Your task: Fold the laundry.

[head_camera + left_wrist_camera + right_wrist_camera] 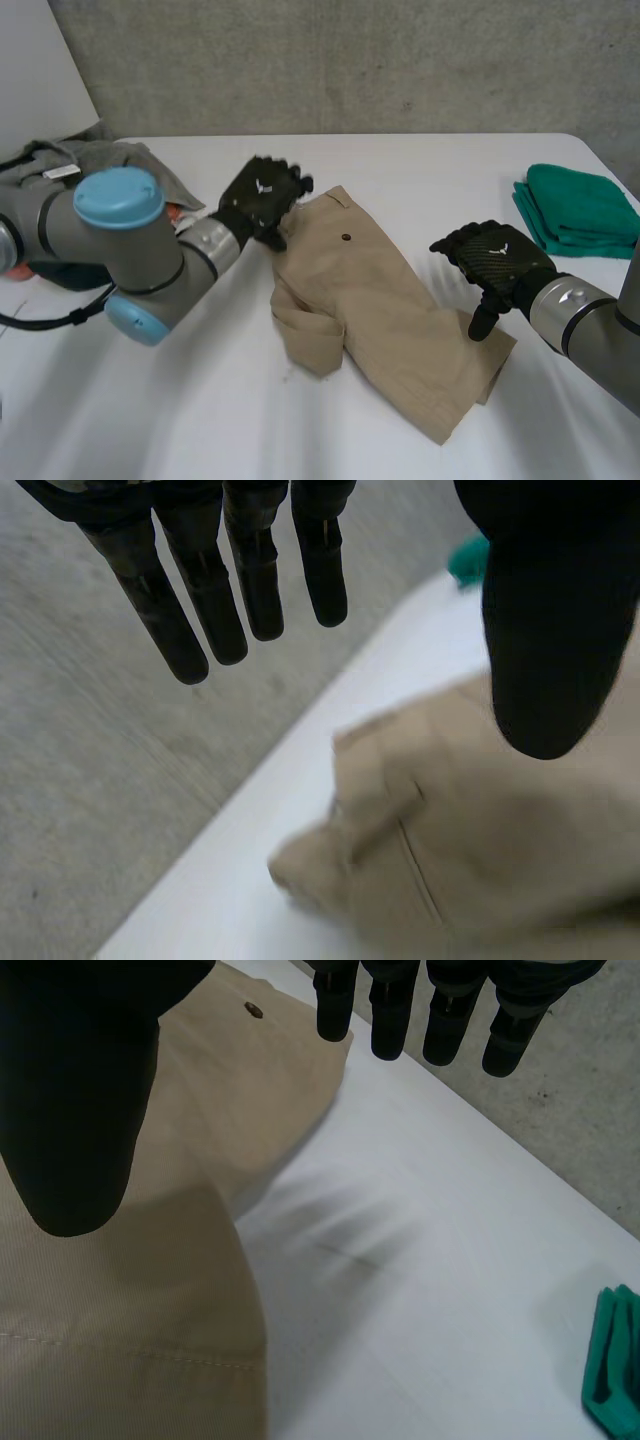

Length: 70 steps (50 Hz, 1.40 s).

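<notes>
While the tan shorts [370, 300] lie rumpled in the middle of the white desk [200, 420], both arms reach in over them from either side. The waistband end, with its dark button [345, 238], points to the far side of the desk, and one leg stretches toward the near right; the cloth on the shorts' left side is bunched and doubled over itself.

The left robot hand [262, 198] is at the far left corner of the waistband. Its wrist view shows the fingers [190, 620] straight and spread, the thumb [540, 650] well apart from them, and nothing in its grasp; whether it touches the cloth cannot be told.

The right robot hand [497, 262] is beside the shorts' right edge, over the outstretched leg. It too is wide: its fingers [390, 1020] are straight, the thumb [80, 1110] stands away from them above the tan cloth, and it holds nothing.

A folded green cloth [580, 208] sits at the desk's far right, well apart from the shorts. A heap of grey clothes [110, 160] lies at the far left, behind the left arm.
</notes>
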Tool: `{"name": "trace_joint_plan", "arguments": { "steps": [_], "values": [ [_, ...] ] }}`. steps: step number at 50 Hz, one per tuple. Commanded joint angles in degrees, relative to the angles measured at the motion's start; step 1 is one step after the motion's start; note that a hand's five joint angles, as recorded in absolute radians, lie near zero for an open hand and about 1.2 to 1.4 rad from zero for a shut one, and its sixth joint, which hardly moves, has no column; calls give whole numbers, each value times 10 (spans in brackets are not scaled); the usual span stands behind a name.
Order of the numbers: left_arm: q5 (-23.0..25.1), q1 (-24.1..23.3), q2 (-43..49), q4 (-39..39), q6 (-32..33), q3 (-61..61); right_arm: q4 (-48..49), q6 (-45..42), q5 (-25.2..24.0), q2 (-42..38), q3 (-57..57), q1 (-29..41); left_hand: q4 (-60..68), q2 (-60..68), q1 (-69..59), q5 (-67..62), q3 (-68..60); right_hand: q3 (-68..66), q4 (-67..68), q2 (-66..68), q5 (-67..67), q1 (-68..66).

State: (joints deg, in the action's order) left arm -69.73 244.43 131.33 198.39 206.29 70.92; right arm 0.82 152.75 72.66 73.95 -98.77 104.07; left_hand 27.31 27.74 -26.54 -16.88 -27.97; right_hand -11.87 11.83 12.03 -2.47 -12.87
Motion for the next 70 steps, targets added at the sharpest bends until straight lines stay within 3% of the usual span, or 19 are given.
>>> {"name": "trace_joint_plan", "arguments": {
  "steps": [1, 11, 14, 15, 16, 22, 26, 32, 35, 37, 43, 48, 50, 51, 54, 58, 62, 70],
  "values": [
    [1, 10, 48, 3, 73, -8, 1, 0, -1, -14, 1, 0, 24, 20, -32, -28, -18, 19, -18, -20, 25, 29],
    [2, 14, 115, 2, 75, -80, 10, -1, 0, -24, -1, 0, 56, 52, -64, -60, -49, 19, -18, -20, 25, 29],
    [2, 14, 134, 2, 75, -100, 15, -3, 1, -31, -3, 0, 205, 201, -213, -209, -198, 19, -18, -20, 25, 29],
    [2, 15, 143, 4, 74, -111, 16, -4, 1, -32, -3, 0, 412, 408, -420, -417, -406, 19, -18, -20, 25, 29],
    [1, 15, 146, 6, 73, -115, 16, -4, 1, -33, -3, 0, 526, 521, -533, -530, -519, 19, -18, -20, 25, 29],
    [-36, 21, 142, 72, 63, -165, 16, -4, 6, -32, 2, 0, 527, 523, -535, -531, -520, 19, -18, -20, 25, 29],
    [-105, 46, 91, 169, -24, -224, 16, -4, 13, -29, 5, 0, 527, 523, -535, -531, -520, 19, -18, -20, 25, 29],
    [-96, 50, -1, 216, -193, -253, 18, 1, 23, -26, 10, 0, 527, 523, -535, -531, -520, 19, -18, -20, 25, 29],
    [-66, 34, -17, 223, -265, -257, 25, 1, 33, -23, 10, -2, 527, 523, -535, -531, -520, 19, -18, -20, 25, 29],
    [-20, 7, -24, 224, -298, -256, 30, 1, 41, -21, 10, -3, 527, 523, -535, -531, -520, 19, -18, -20, 25, 29],
    [129, -50, -21, 215, -324, -191, 34, 1, 64, -13, 12, -29, 527, 523, -535, -531, -520, 19, -18, -20, 25, 29],
    [200, -88, -3, 206, -324, -114, 35, 1, 60, -6, 12, -56, 527, 523, -535, -531, -520, 19, -18, -20, 25, 29],
    [210, -101, 5, 195, -321, -96, 36, -1, 62, -5, 16, -69, 427, 423, -435, -431, -420, 19, -18, -20, 25, 29],
    [214, -113, 12, 181, -321, -85, 36, 0, 62, -5, 17, -74, 246, 242, -254, -251, -240, 19, -18, -20, 25, 29],
    [216, -132, 12, 155, -318, -74, 36, 0, 57, -5, 25, -92, 30, 25, -37, -34, -23, 19, -18, -20, 25, 29],
    [207, -142, 3, 111, -317, -69, 36, -9, 51, -4, 28, -96, -45, -49, 37, 41, 51, 19, -18, -20, 25, 29],
    [155, -120, -43, 51, -299, -49, 31, -8, 30, 19, 27, -92, -41, -46, 34, 37, 48, 19, -18, -20, 25, 29],
    [-52, -65, -169, -105, -205, 61, -36, -36, -32, 86, 23, -86, -35, -39, 27, 30, 41, 19, -18, -20, 25, 29]
  ]
}}
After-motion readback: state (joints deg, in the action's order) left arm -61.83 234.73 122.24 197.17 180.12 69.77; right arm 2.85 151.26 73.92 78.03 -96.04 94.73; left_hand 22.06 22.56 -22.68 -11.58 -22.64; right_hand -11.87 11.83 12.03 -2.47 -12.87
